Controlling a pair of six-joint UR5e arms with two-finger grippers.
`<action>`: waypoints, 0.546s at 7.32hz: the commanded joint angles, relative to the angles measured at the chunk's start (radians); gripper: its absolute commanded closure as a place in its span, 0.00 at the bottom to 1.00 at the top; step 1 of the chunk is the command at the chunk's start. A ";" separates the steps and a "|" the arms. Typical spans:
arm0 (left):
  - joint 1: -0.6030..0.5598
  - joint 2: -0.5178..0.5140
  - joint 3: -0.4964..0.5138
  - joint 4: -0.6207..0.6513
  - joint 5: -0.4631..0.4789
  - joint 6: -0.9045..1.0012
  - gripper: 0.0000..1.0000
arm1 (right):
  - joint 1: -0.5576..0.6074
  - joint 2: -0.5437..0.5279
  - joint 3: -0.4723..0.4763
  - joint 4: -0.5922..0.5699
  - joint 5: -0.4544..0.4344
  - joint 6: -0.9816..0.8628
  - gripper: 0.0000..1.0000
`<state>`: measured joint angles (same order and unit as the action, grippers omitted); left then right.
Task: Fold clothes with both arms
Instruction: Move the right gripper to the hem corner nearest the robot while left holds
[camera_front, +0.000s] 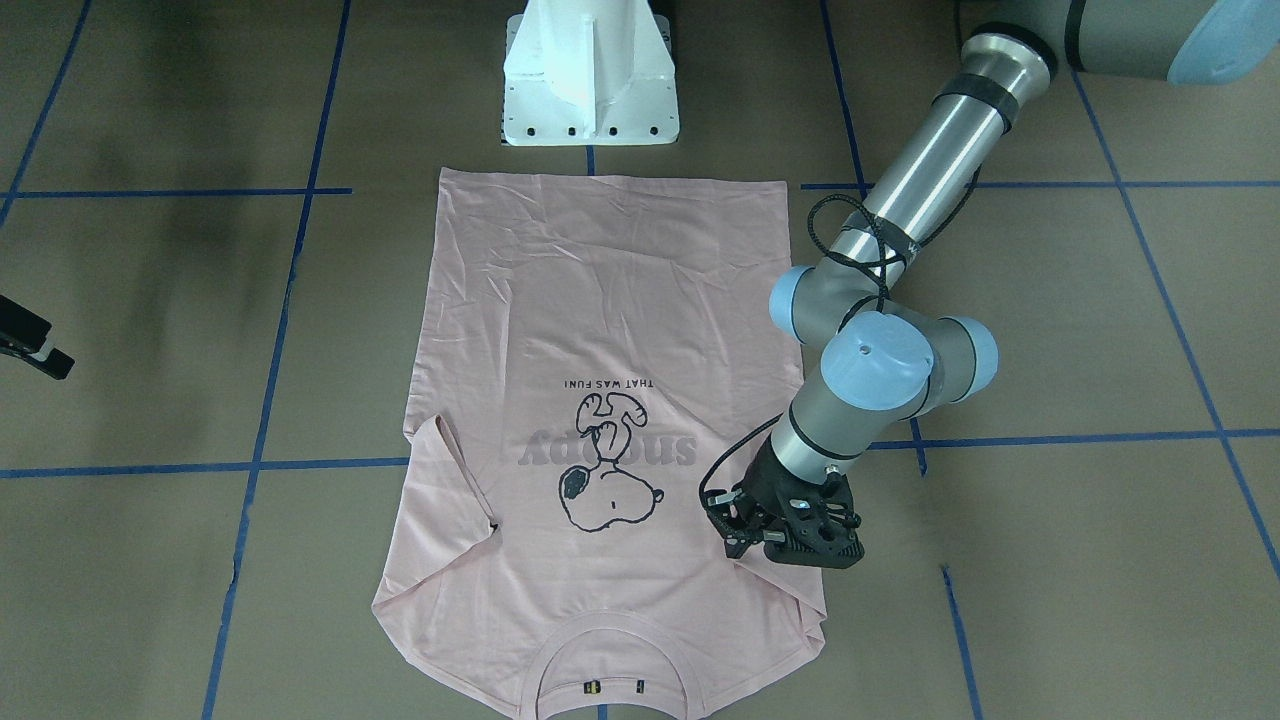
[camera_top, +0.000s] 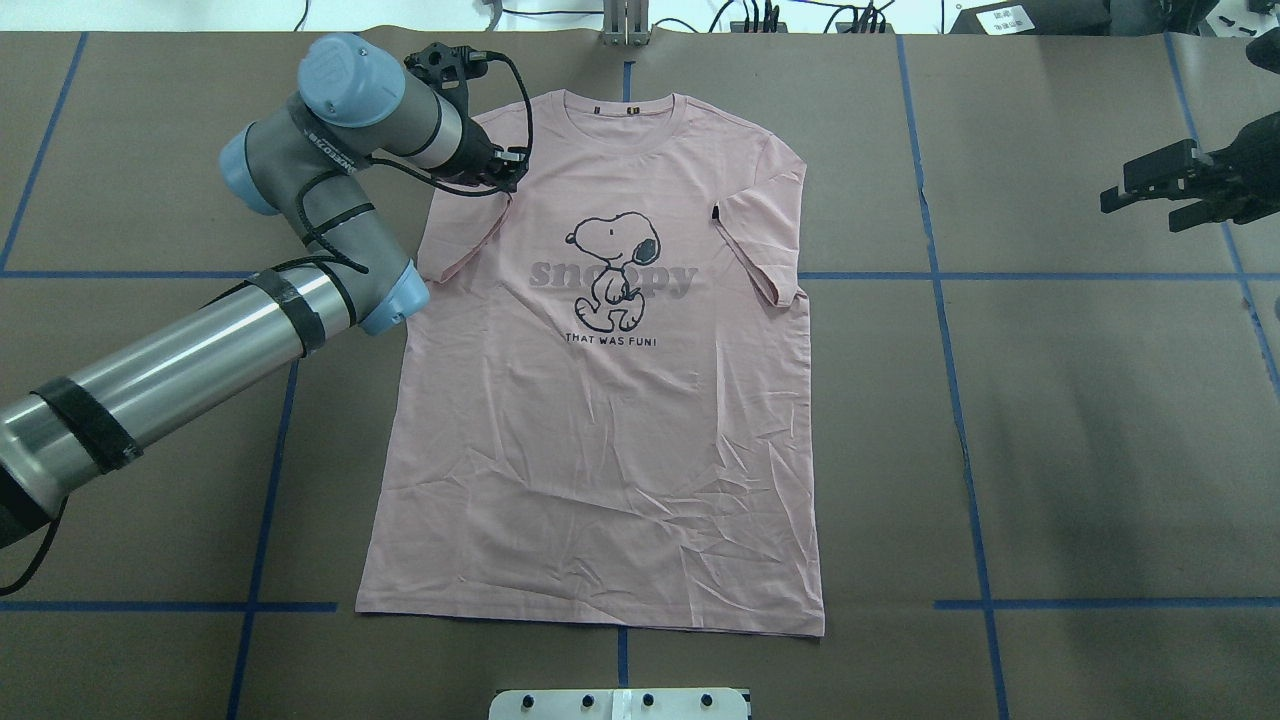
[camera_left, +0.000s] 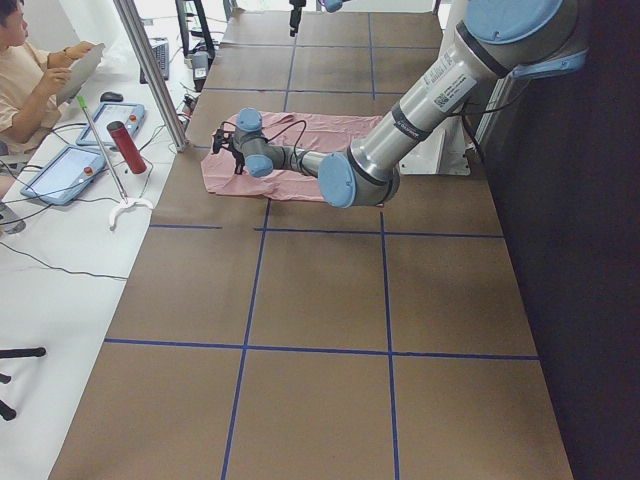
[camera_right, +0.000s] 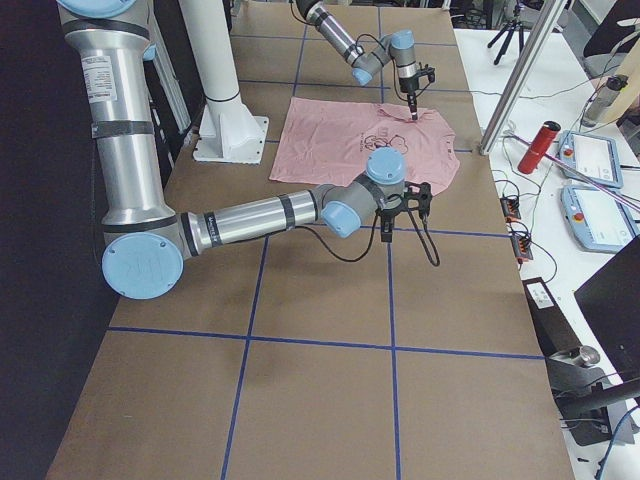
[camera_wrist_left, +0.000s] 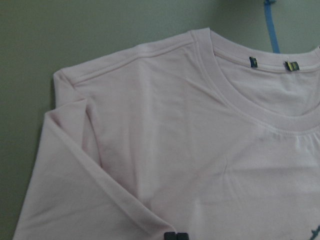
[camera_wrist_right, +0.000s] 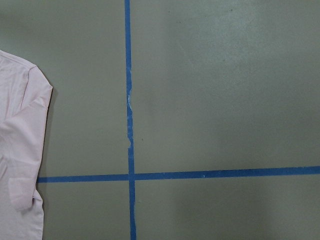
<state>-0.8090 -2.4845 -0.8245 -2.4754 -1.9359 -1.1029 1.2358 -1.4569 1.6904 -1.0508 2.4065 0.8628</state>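
The pale pink Snoopy T-shirt (camera_top: 600, 420) lies flat and face up on the brown table, collar (camera_top: 628, 120) at the far edge. Both sleeves are folded in over the body. It also shows in the front-facing view (camera_front: 600, 300). My left gripper (camera_top: 503, 168) pinches the tip of the folded sleeve at the shirt's left shoulder (camera_wrist_left: 100, 90). Its fingertips (camera_wrist_left: 176, 235) are together with thin cloth between them. My right gripper (camera_top: 1140, 205) is open and empty, off the shirt near the table's right edge. The right wrist view shows mostly bare table beside the shirt's other folded sleeve (camera_wrist_right: 22, 150).
The white pedestal base (camera_front: 590, 80) stands at the shirt's hem side. Blue tape lines (camera_top: 940, 275) grid the table. Beyond the far edge are a metal post (camera_left: 150, 70), a red bottle (camera_left: 127, 147), tablets (camera_left: 65, 172) and a seated person (camera_left: 30, 80).
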 joint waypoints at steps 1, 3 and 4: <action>-0.002 0.007 -0.013 -0.002 0.006 -0.003 0.49 | -0.010 0.004 0.002 0.002 -0.001 0.012 0.00; -0.004 0.176 -0.286 0.009 -0.015 -0.011 0.38 | -0.129 0.038 0.050 0.011 -0.054 0.220 0.00; -0.001 0.221 -0.377 0.035 -0.103 -0.018 0.34 | -0.260 0.030 0.137 0.009 -0.189 0.372 0.00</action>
<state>-0.8122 -2.3412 -1.0653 -2.4621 -1.9658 -1.1141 1.1134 -1.4262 1.7438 -1.0436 2.3403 1.0511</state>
